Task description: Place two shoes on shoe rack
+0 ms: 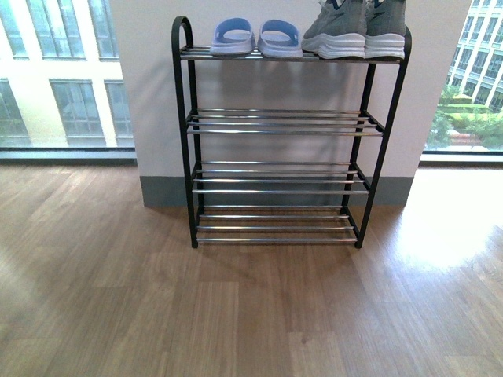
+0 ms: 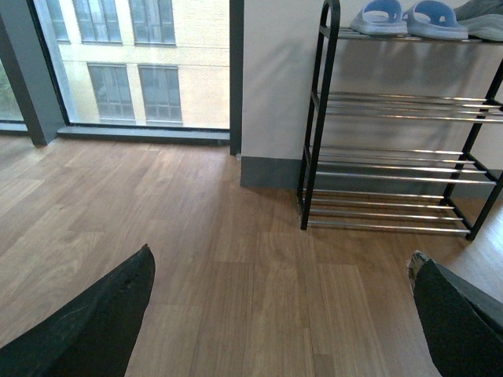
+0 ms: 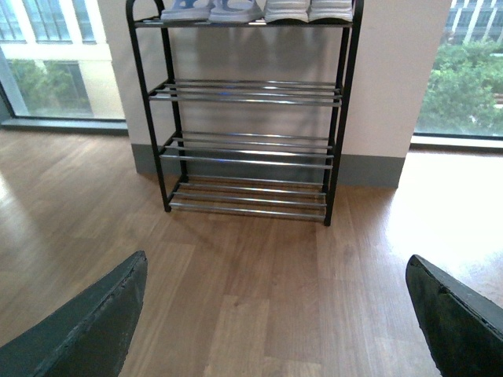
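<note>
Both pincers stand wide and hold nothing: the left gripper [image 2: 279, 314] and the right gripper [image 3: 275, 318] each show two dark, matte fingertips far apart at the edges of their wrist views, with only bare wood-grain floor [image 1: 236, 314] between them, well back from the rack. Neither arm shows in the front view. The shoe rack [image 1: 182, 118] stands against a pale wall, a black metal frame with arched side tops and four shelves of thin, shiny chrome rods. Both pairs sit on the top shelf: the pale blue foam slides [image 1: 256, 38] on the left half, side by side, and the grey knit sneakers [image 1: 357, 31] on the right half, just beside them, with their uppers cut off by the frame. The three lower shelves hold no shoes. Judging by looks, the slides would be very light, smooth and springy, best pinched across the wide strap or at the sole edge. The sneakers would be heavier, with a soft, yielding knit upper over a thick, firm white sole; the heel collar or the sole's side seems the surest hold. The rods offer narrow support, so a shoe set askew could tip between them. The task looks complete.
</note>
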Robot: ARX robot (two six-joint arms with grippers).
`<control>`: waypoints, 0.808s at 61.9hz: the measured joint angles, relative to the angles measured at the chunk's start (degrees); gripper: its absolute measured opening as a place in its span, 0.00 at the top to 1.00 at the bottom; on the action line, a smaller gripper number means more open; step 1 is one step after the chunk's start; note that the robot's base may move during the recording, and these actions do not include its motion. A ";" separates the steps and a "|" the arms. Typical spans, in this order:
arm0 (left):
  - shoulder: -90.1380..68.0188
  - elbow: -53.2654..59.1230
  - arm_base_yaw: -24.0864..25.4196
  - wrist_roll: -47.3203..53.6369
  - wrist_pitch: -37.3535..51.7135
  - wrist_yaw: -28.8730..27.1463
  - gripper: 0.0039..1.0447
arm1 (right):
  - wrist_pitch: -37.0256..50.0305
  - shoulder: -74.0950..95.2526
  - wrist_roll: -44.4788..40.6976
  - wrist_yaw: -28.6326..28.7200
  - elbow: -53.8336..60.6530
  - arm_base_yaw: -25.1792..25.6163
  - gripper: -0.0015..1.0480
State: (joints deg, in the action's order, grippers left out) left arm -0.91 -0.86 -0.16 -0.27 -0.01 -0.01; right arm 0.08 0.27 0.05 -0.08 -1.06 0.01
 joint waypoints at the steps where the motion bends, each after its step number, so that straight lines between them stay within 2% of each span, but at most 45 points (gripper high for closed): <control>1: 0.00 0.00 0.00 0.00 0.00 0.00 0.09 | 0.00 0.00 0.00 0.11 0.00 0.00 0.09; 50: 0.00 0.00 0.00 0.00 0.00 0.00 0.09 | 0.00 0.00 0.02 0.07 0.00 0.00 0.09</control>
State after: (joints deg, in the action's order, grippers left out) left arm -0.91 -0.86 -0.16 -0.27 -0.01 -0.01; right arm 0.08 0.27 0.08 -0.01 -1.06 0.01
